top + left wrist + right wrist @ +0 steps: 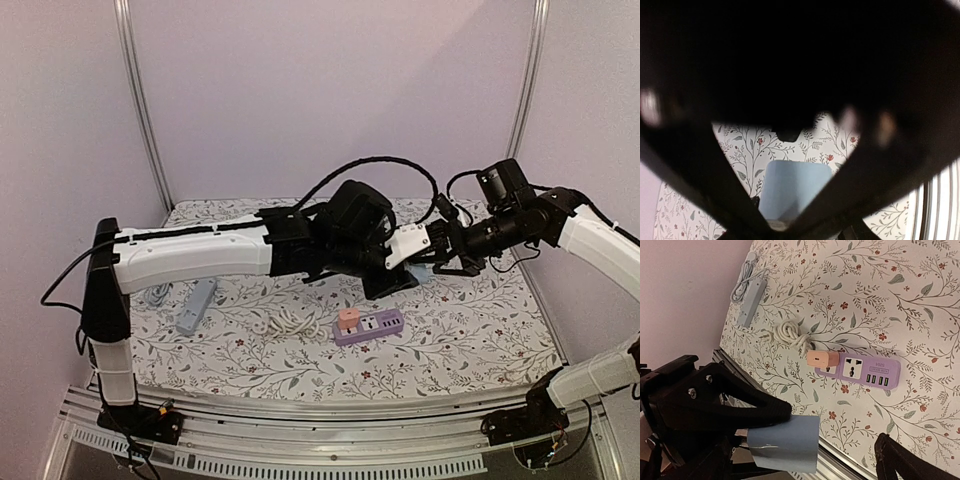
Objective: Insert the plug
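Note:
A blue plug (785, 442) hangs in the air between the two arms, above the table's right side. In the top view my left gripper (410, 268) is shut on the blue plug (424, 271). The left wrist view is mostly dark, with the plug (795, 187) showing between that gripper's (795, 205) two black fingers. My right gripper (447, 262) faces it from the right and stands open (832, 432), one finger (767, 410) beside the plug's upper edge. A purple power strip (372, 326) lies below with a pink adapter (348, 318) in one socket.
A grey-blue power strip (197, 306) with a white cord lies at the left of the floral table cover (460, 340). A coiled white cable (290, 322) rests beside the purple strip (865, 371). Metal rails run along the near table edge (330, 405).

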`<state>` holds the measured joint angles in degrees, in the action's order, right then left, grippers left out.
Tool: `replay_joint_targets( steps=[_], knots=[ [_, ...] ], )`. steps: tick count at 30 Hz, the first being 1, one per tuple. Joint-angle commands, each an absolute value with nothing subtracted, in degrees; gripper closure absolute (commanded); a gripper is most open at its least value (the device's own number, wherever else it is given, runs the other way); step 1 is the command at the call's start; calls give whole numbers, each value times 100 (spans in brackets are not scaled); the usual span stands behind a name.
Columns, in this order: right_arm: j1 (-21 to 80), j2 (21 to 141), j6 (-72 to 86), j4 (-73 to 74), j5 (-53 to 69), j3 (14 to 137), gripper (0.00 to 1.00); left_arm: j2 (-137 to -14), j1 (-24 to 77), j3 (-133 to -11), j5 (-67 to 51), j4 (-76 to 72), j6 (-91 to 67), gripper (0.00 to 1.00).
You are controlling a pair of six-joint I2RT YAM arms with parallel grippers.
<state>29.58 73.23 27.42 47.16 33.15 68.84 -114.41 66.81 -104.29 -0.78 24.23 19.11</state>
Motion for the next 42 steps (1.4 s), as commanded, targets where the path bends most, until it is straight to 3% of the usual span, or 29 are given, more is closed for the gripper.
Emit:
replay_joint_targets(
  steps=[1, 16, 23, 30, 42],
  knots=[
    [2919, 6894, 2756, 4524, 3130, 7153, 1, -10737, 6727, -9795, -18, 1830, 1559, 100],
    [2896, 6526, 3235, 3179, 4800, 7121, 1, -9028, 6300, -7741, -337, -633, 135, 100],
    [2868, 6724, 3584, 2730, 5712, 7143, 2, -8818, 6241, -7269, -927, -1576, -170, 100],
    [2868, 6909, 4164, 2230, 6336, 6940, 12, -8803, 6241, -7156, -1638, -2036, -102, 100],
    [2874, 6803, 4775, 1777, 6614, 6615, 34, -9105, 6241, -7549, -1849, -1718, 158, 100]
  ],
)
